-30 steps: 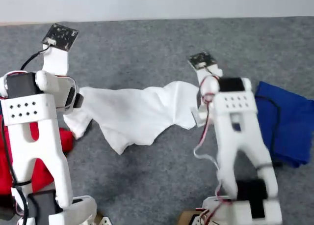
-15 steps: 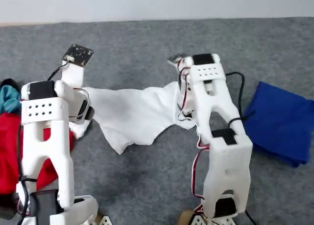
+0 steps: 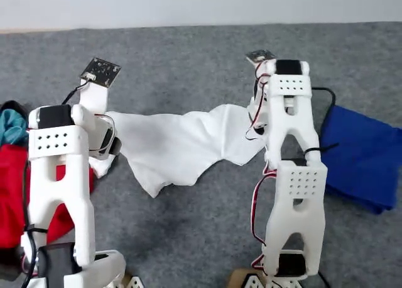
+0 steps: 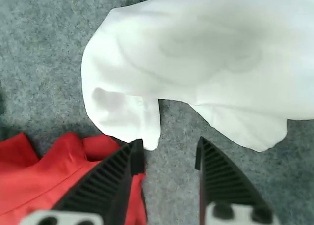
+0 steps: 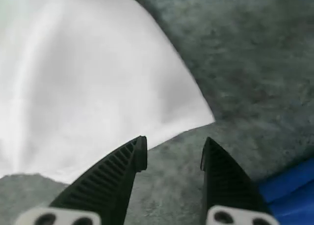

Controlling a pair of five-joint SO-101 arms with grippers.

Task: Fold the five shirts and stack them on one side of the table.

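Note:
A crumpled white shirt point(image 3: 179, 146) lies spread on the grey table between the two arms. My left gripper point(image 4: 167, 154) hovers open just off its sleeve end point(image 4: 125, 114), above bare felt beside a red shirt point(image 4: 39, 171). In the high view that gripper point(image 3: 108, 140) sits at the white shirt's left edge. My right gripper point(image 5: 174, 149) is open over the felt at the white shirt's right corner point(image 5: 196, 114), holding nothing. A folded blue shirt point(image 3: 361, 156) lies to the right of the right arm point(image 3: 286, 112).
A red shirt point(image 3: 16, 193) and a teal garment point(image 3: 11, 126) are piled at the table's left edge, partly under the left arm point(image 3: 59, 168). Bare grey felt point(image 3: 188, 55) stretches behind the white shirt, and more lies in front of it.
The right arm swung left over the shirt's right end, then back right to its corner. The left arm shifted slightly right a second ago and has held still since. The white shirt barely moved.

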